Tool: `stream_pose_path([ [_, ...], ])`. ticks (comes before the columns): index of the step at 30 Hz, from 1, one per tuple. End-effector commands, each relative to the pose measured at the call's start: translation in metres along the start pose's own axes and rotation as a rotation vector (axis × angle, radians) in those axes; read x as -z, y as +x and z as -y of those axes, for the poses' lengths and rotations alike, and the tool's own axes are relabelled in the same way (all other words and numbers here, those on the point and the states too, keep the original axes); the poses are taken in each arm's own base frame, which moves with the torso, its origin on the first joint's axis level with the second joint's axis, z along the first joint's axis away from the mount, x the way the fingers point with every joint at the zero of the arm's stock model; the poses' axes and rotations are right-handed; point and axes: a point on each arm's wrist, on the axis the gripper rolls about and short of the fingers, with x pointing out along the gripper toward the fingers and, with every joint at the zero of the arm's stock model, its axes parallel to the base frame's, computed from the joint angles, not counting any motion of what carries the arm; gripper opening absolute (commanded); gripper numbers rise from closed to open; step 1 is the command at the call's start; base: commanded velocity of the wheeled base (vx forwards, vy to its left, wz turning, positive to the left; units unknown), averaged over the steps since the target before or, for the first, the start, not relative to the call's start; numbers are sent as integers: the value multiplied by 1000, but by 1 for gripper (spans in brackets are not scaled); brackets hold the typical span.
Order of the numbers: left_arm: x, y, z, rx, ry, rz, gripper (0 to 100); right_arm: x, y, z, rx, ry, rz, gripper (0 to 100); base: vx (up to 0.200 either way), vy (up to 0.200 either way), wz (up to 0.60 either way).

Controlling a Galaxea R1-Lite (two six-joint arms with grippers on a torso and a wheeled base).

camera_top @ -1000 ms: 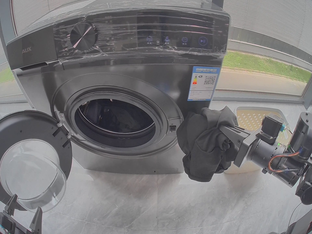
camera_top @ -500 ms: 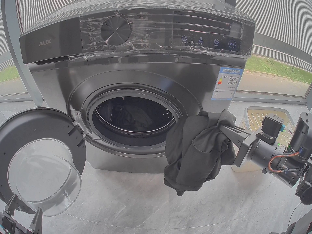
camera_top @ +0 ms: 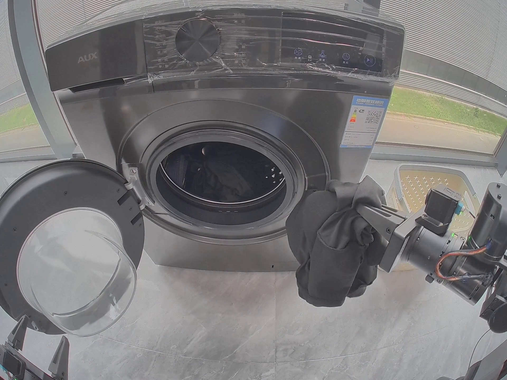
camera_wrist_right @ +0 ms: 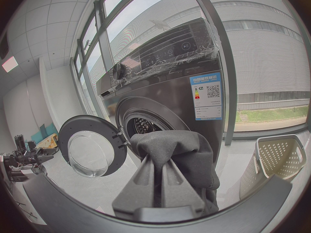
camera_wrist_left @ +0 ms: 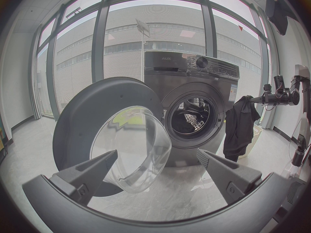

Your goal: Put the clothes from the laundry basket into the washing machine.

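R gripper (camera_top: pixel 365 207) has its fingers pinched tight on a dark garment (camera_top: pixel 330 249), gripping a bunched fold near the top. The rest hangs loose in mid-air in front of the washing machine (camera_top: pixel 237 106), just beside the lower-right rim of the drum opening (camera_top: pixel 222 183) and clear of the floor (camera_top: pixel 237 323). Door (camera_top: pixel 68 222) stands swung wide to the left. Some dark clothes (camera_top: pixel 224 178) already lie inside the drum. Laundry basket (camera_top: pixel 428 178) sits on the floor beside the machine, behind the R arm. L gripper (camera_top: pixel 41 339) is low near the door, fingers spread wide, holding nothing. Handling, as a judgement: cloth looks soft, light & floppy, w/ no shape of its own, so one bunch is prob. enough for the weight. The hanging tail may catch on the opening's rim. Safer to carry the grip point deep into the drum before letting go, else the tail could spill back over the lip.
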Motion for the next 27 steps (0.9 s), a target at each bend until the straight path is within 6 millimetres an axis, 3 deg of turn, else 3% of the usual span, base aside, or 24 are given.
stream_pose_path([
  [1,5,0,0,0,0,-6,100,0,0,0,0,1,0,0,0,200,0],
  [7,5,0,0,-1,-2,-6,100,0,0,0,0,1,-2,0,0,200,0],
  [27,5,0,0,-1,0,-4,100,4,1,-2,-10,1,-15,0,0,0,0],
])
